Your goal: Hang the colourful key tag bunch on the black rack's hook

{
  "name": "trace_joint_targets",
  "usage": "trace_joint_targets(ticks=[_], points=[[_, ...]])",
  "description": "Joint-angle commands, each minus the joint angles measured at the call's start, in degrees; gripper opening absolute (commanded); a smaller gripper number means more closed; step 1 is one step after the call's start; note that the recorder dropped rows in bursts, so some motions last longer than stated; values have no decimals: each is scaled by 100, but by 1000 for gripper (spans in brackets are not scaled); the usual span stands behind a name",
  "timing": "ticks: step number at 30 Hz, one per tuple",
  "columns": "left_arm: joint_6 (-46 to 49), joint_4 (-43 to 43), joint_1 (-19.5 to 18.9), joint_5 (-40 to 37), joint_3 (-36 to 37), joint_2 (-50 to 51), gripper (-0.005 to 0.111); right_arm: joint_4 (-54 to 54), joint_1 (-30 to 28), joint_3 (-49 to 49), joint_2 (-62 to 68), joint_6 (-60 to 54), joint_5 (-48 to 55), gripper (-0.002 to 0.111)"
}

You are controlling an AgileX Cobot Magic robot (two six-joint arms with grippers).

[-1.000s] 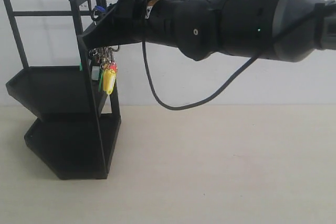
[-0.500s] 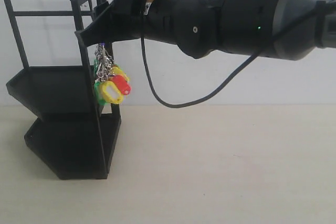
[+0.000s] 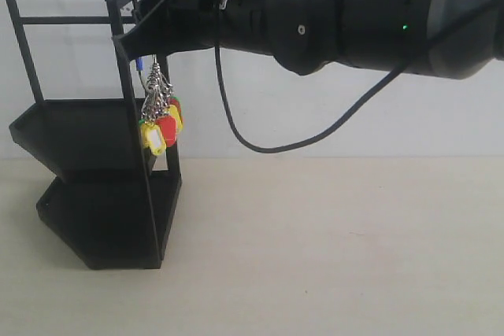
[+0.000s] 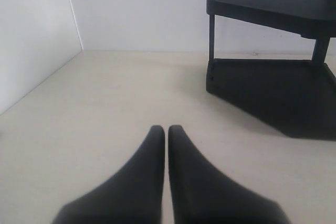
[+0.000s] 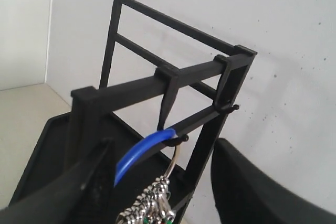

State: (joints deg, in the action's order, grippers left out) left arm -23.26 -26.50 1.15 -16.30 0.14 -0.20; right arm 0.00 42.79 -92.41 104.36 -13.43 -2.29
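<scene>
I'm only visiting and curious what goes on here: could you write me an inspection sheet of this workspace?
Surface: beige table, carrying the black rack.
Job's things: key bunch hangs beside the rack's post, its blue loop over the hook.
Clutter: nothing seen.
Grippers: right gripper open, fingers either side of the loop; left gripper shut, empty, above the table.
Cables: black cable droops under the right arm, clear of the table.
Surroundings: white wall.
</scene>
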Motion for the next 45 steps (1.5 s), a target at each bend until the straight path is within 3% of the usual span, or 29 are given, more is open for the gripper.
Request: trace_joint_targets(ticks=[1,9,12,19,26,33,45], points=[[-32,-1,7,41,-14,20,4,-48,12,-31,-281,2,637,52],[-32,-1,7,30,-14,20,4,-48,-14,-21,-846,274,2527,49],[-32,-1,7,30,-14,20,4,-48,-14,49,-1003,409,3247,34],[-32,-1,7,30,-14,20,4,0,2,1342,-1740,1133,3656,0],[-32,-1,7,30,-14,20,4,36,54,3168,-2381,1689,4174,0],[-32,-1,7,30,-14,20,4,71,54,4257,-2429,1957,4402,0],[-32,-1,7,18,-14,20,4,80,54,4560,-2429,1957,4350,0]])
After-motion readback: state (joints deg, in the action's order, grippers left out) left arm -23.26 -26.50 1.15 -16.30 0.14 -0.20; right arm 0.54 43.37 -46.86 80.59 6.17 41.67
